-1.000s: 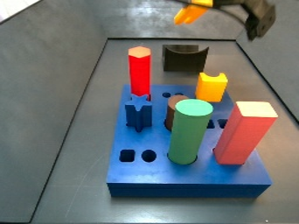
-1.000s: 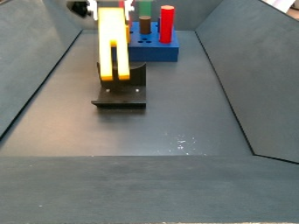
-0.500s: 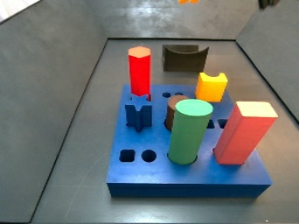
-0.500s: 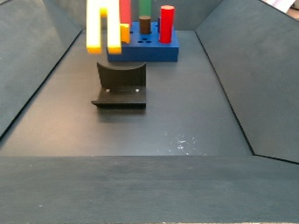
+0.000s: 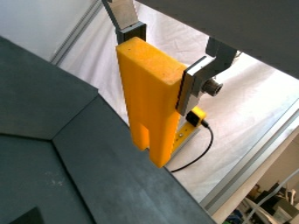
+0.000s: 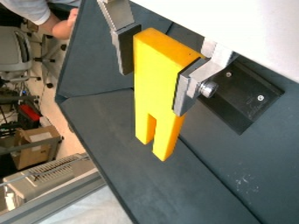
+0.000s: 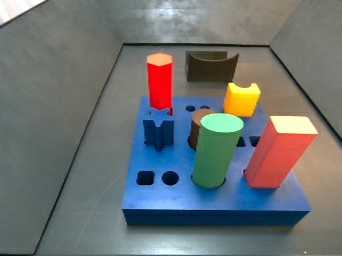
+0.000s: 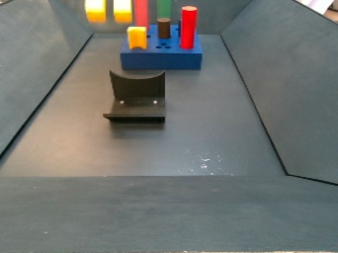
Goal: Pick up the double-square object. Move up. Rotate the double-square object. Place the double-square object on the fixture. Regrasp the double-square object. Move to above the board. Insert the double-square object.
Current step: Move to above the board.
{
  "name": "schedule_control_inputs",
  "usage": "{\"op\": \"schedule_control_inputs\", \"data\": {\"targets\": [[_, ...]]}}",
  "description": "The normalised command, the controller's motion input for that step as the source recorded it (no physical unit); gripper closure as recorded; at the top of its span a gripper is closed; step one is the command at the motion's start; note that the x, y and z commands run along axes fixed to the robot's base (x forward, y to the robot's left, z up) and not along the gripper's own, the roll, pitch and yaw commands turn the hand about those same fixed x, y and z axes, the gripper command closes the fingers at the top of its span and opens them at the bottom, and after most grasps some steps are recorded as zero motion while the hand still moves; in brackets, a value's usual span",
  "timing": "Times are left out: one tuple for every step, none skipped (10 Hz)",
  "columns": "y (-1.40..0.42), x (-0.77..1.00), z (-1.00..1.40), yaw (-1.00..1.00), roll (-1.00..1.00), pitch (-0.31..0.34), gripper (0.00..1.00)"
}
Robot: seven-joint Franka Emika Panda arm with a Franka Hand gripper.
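Gripper [image 5: 163, 59] clamping the double-square object [image 5: 149, 103], hanging high above the floor.

Silver fingers [image 6: 117, 35] are pressing both flanks of the yellow-orange prism near its upper end in both wrist views; the stepped two-lobed end [image 6: 155, 144] is pointing down, free of any contact. In a side view only the bottom tip of the object [image 8: 109, 11] is showing at the frame's top edge, well above the fixture [image 8: 136, 96], which is sitting bare on the dark floor. The board [image 7: 214, 199] is lying beyond it, carrying a red hexagonal peg [image 7: 159, 80], green cylinder [image 7: 217, 150], red block [image 7: 279, 151] and short yellow peg [image 7: 242, 98]. The gripper itself is out of frame in both side views.
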Motion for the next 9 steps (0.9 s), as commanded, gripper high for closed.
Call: {"op": "schedule_control_inputs", "data": {"targets": [[0.01,-0.04,0.51,0.01,-0.06,0.085,1.0],[0.0,-0.02,0.27,0.02,-0.06,0.103,1.0],[-1.0,-0.51,0.03,-0.15,-1.0,-0.002,1.0],[-1.0,-0.51,0.0,-0.14,-1.0,-0.008,1.0],[-1.0,-0.54,0.01,-0.14,-1.0,-0.013,1.0],[-1.0,-0.56,0.0,-0.14,-1.0,-0.019,1.0],[-1.0,-0.58,0.01,-0.15,-1.0,-0.023,1.0],[-1.0,-0.61,0.01,-0.15,-1.0,-0.022,1.0],[-1.0,-0.63,0.01,-0.15,-1.0,-0.023,1.0]]}}
